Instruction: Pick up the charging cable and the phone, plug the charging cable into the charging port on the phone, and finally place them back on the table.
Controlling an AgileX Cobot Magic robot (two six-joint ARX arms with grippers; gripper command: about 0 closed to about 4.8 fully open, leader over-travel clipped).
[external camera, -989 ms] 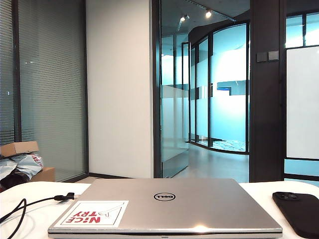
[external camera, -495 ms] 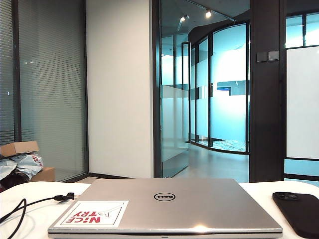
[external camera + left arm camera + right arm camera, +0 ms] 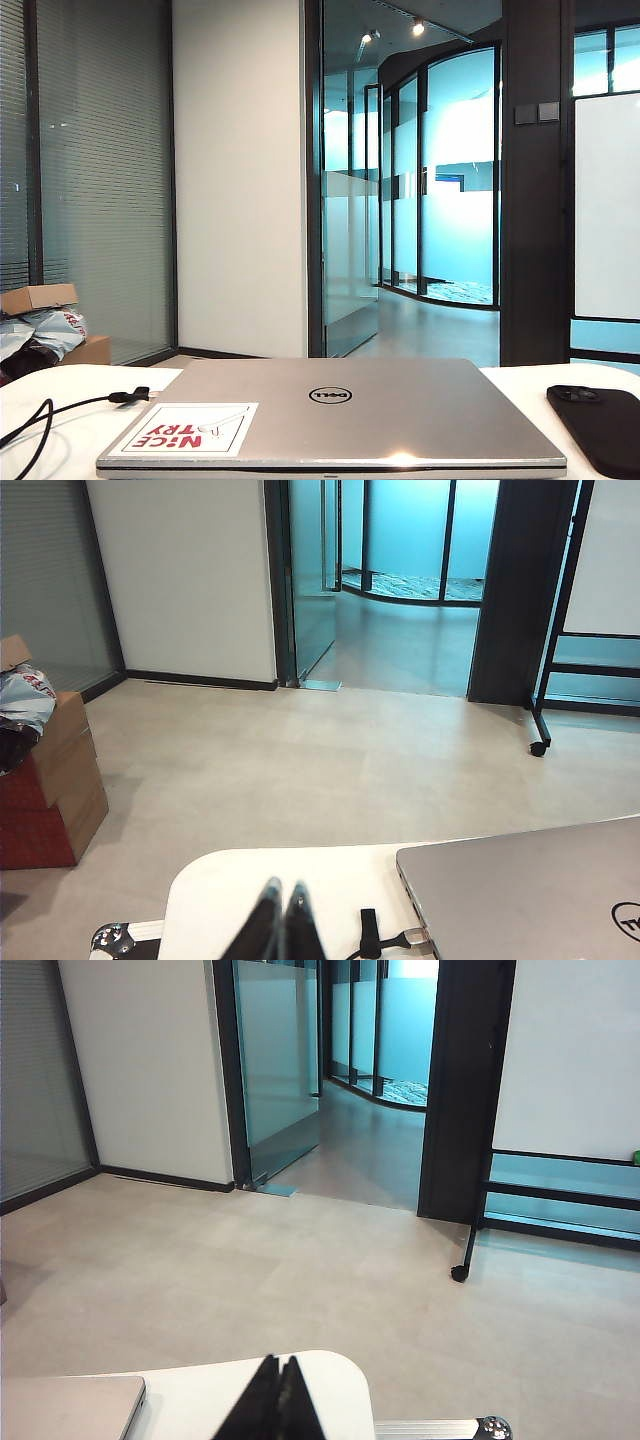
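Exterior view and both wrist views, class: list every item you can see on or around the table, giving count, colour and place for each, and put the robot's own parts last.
table: one, white, across the foreground.
Dell laptop: one, silver, closed, centre of the table, with a red-and-white sticker on its lid.
charging cable: one, black, on the table left of the laptop.
phone: one, black, lying on the table right of the laptop.
cardboard boxes: brown, on the floor left of the table.
left end effector: one, black, jaws nearly shut, over the table's left part near the cable.
right end effector: one, black, jaws shut, empty, over the table's right part.
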